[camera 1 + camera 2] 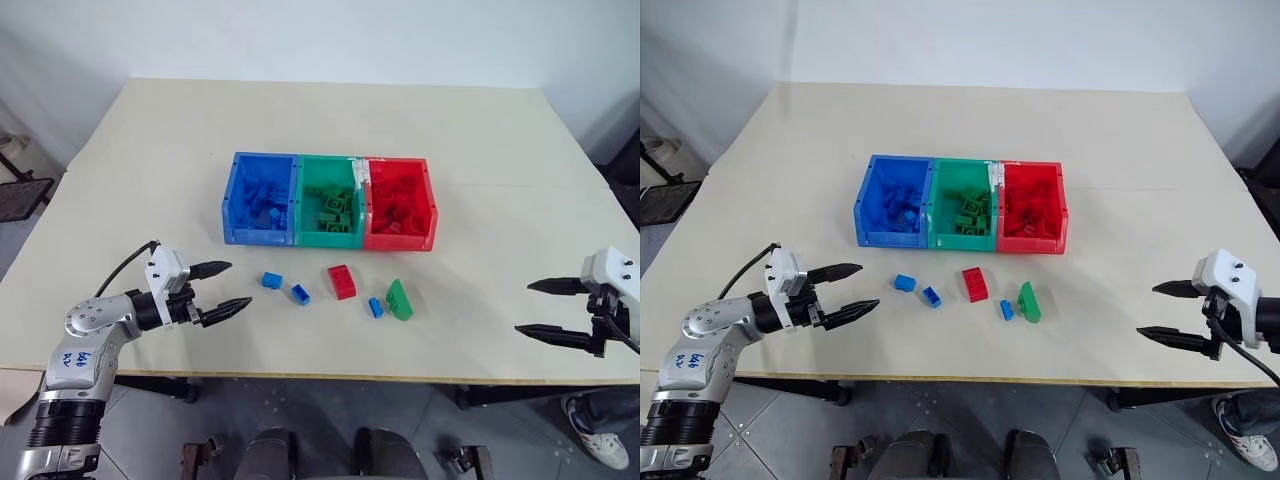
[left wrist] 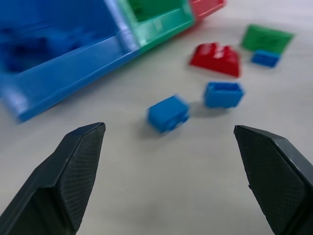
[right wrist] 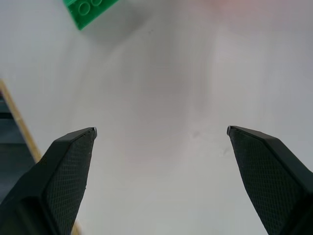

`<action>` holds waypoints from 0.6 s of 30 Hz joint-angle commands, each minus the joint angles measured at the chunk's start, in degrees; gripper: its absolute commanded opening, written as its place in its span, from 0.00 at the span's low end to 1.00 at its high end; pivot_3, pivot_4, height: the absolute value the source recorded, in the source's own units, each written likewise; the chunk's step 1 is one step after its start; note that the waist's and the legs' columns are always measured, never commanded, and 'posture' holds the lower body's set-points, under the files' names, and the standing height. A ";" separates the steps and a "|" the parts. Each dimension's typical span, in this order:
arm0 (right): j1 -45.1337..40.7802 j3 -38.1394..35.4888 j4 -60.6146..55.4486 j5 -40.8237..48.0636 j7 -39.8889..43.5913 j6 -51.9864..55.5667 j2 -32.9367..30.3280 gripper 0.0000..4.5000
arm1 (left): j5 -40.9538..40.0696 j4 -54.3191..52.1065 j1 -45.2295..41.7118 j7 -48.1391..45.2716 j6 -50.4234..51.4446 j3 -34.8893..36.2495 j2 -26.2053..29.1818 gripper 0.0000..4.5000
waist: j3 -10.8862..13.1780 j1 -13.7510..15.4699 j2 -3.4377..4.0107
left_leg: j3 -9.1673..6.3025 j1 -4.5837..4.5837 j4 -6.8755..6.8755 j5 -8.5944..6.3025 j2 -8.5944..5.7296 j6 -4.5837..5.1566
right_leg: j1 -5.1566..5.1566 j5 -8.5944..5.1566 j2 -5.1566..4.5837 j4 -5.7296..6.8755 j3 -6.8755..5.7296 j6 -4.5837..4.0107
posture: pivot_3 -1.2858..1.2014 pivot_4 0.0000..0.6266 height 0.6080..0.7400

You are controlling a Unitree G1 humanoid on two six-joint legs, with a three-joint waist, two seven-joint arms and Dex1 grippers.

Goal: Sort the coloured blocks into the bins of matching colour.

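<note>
Lying loose before bins (image 1: 330, 238): three blue blocks (image 1: 272, 281), red brick (image 1: 342, 282), green wedge (image 1: 400, 300); left pincer (image 1: 225, 288), right pincer (image 1: 536, 308) spread, empty.

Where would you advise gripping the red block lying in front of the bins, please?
Probably across its two long sides at mid-length, coming down from above. The red block lies flat and apart from its neighbours, and its narrow width suits the open left gripper, the nearer one.

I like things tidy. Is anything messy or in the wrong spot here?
Five blocks lie loose on the table before the bins: three blue, one red, one green. Nothing looks spilled or broken.
</note>
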 commanded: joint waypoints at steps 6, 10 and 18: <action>-4.14 4.43 -14.92 4.66 -11.31 10.99 7.44 1.00 | -1.17 -0.72 2.23 -3.92 -4.26 3.22 2.50 1.00 | -0.02 -0.17 -0.04 | -0.10 -0.03 0.03 0.00 0.03 -0.02 | -0.02 0.00 -0.06 0.02 0.10 0.00 | 0.52 0.24 1.00; -10.84 13.20 -19.22 1.26 -22.91 15.21 17.14 1.00 | -2.81 -2.34 5.11 -6.04 -4.55 4.97 3.37 1.00 | -0.02 -0.39 -0.03 | -0.17 -0.08 0.05 -0.02 0.03 -0.06 | -0.07 -0.02 -0.13 0.03 0.25 -0.03 | 0.52 0.24 1.00; -12.29 21.24 -15.23 -4.60 -28.61 10.72 23.99 1.00 | -4.21 -7.23 9.88 -5.21 -3.05 6.29 3.84 1.00 | -0.03 -0.04 -0.05 | -0.33 -0.15 0.07 -0.05 -0.09 -0.04 | -0.09 -0.03 -0.14 0.15 0.19 -0.06 | 0.52 0.24 1.00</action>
